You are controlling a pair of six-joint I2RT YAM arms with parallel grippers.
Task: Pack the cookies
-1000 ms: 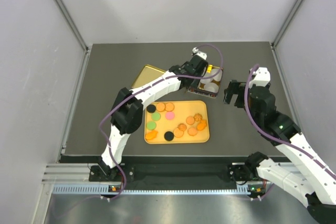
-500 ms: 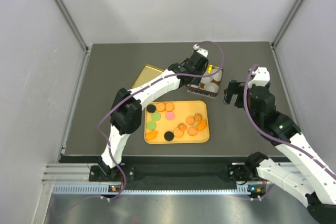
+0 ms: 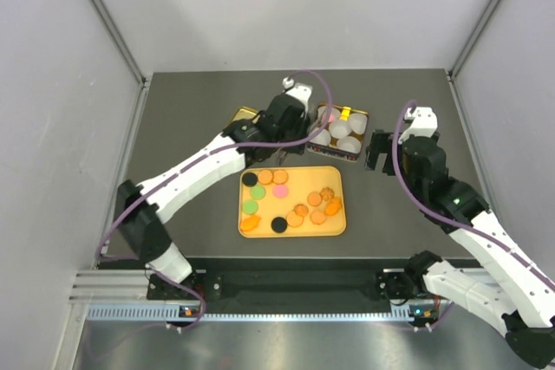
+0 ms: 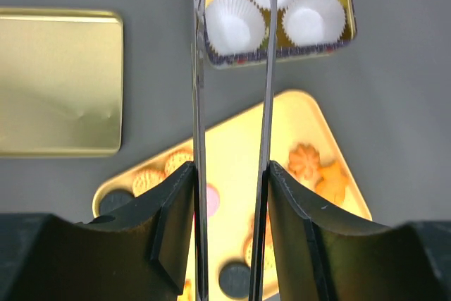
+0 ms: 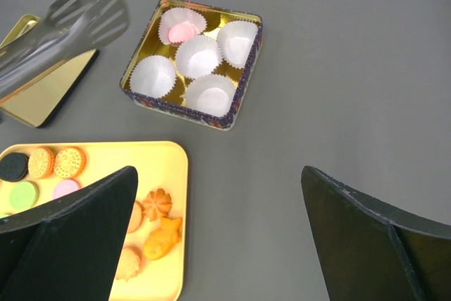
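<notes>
Several cookies (image 3: 299,211) lie on a yellow tray (image 3: 338,224): orange-brown rounds, a flower cookie (image 5: 158,204), pink, green and black discs. A gold tin (image 3: 355,155) behind the tray holds white paper cups, and one pink cookie (image 5: 183,32) sits in a far cup. My left gripper (image 4: 231,170) is shut on metal tongs (image 4: 196,89), whose blades run forward over the tray toward the tin's near left corner; their tips show nothing gripped in the right wrist view. My right gripper (image 5: 217,174) hangs open and empty over bare table right of the tray.
A gold lid (image 4: 56,82) lies flat left of the tin, partly under my left arm in the top view. Grey walls enclose the dark table on three sides.
My left arm has swung left and back from over the tin with the tongs, uncovering the cups and the pink cookie. The right arm has barely shifted.
</notes>
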